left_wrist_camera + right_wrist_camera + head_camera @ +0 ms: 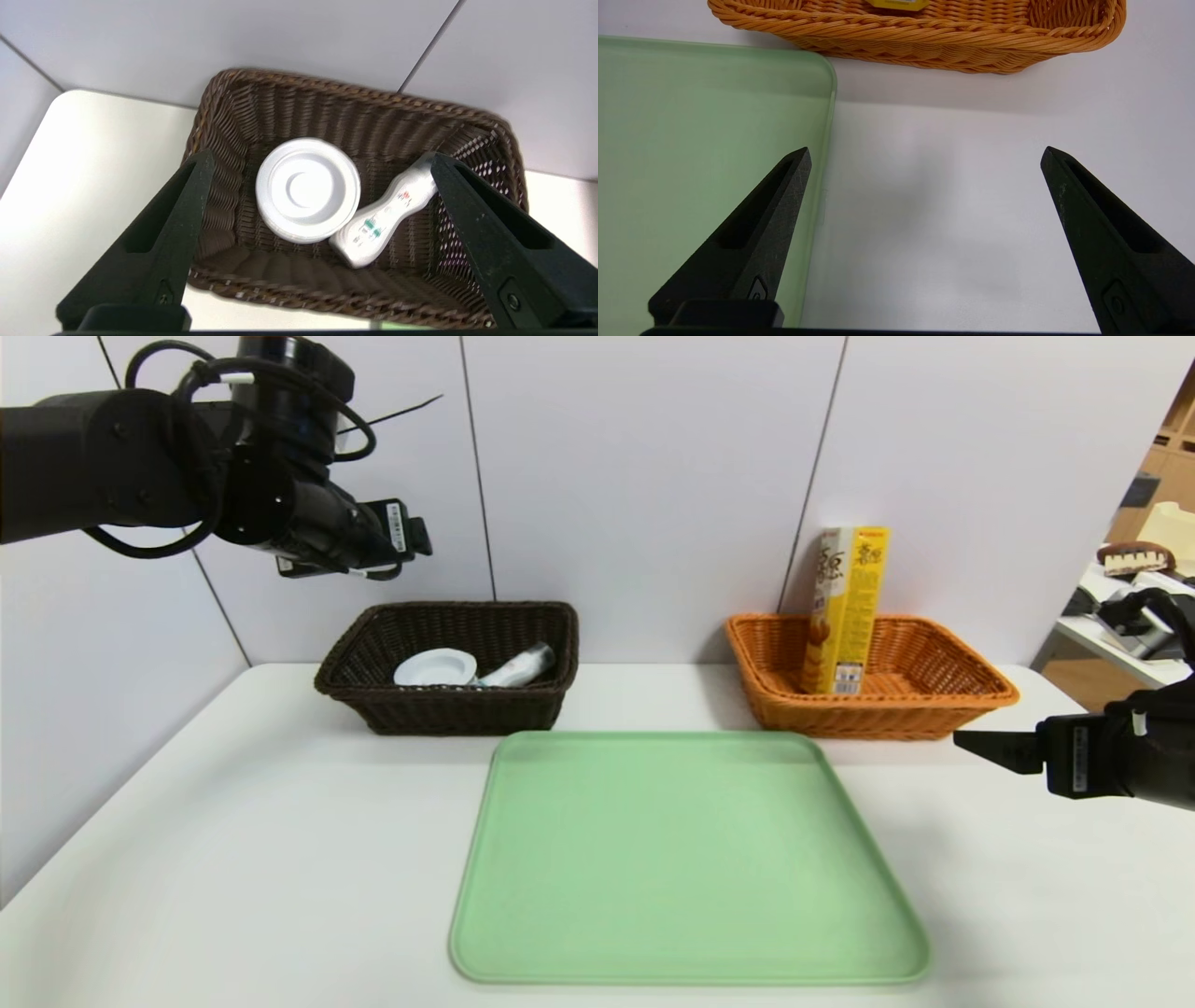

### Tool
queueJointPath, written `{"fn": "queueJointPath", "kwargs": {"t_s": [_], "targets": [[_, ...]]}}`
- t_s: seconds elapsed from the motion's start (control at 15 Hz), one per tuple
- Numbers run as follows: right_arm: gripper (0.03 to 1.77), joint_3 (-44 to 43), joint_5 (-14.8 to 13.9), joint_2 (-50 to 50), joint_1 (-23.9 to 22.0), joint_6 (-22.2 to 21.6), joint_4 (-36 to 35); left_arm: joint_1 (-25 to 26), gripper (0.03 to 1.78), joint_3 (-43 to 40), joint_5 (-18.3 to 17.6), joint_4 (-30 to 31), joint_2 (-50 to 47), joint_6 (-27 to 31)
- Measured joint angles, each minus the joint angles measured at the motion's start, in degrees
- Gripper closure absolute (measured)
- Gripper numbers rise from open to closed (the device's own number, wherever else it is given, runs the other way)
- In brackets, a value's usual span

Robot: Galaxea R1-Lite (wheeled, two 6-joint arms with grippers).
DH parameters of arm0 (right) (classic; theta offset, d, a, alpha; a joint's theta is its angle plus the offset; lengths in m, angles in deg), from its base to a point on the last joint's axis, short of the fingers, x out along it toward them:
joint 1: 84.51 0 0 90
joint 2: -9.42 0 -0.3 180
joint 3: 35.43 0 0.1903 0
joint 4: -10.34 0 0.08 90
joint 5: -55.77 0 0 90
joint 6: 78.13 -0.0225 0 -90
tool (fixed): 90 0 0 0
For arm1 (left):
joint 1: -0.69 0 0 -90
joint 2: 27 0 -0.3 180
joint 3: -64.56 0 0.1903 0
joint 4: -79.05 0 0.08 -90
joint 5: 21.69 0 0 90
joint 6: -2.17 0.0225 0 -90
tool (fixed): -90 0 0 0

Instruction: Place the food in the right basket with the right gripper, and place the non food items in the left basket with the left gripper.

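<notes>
Flanking one green tray, two baskets stood behind it: the dark basket held one tub and one bottle, the orange basket one carton. Left gripper, above the dark basket, and right gripper, beside the tray, gaped empty.

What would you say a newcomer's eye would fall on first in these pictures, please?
Probably the tall yellow carton standing upright in the orange basket at the table's far right, and the big bare green tray in front. Next, the dark brown basket at far left holding a round white tub and a white bottle, with the open left gripper above it.
</notes>
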Motion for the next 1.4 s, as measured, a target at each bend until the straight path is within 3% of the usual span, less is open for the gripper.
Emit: {"fn": "queueJointPath", "kwargs": {"t_s": [0.53,1.0,1.4], "targets": [[0.10,3.2,-0.2,7.5,1.0,0.2,0.9,0.1,0.13,-18.7,1.6,2.1,-16.8,-0.4],[0.10,7.9,0.0,16.4,-0.2,0.3,1.0,7.1,0.12,-31.9,1.8,4.1,-32.9,-0.7],[0.10,12.7,0.3,24.9,-1.8,0.4,0.9,13.7,0.12,-49.8,1.2,10.6,-48.4,-0.5]]}}
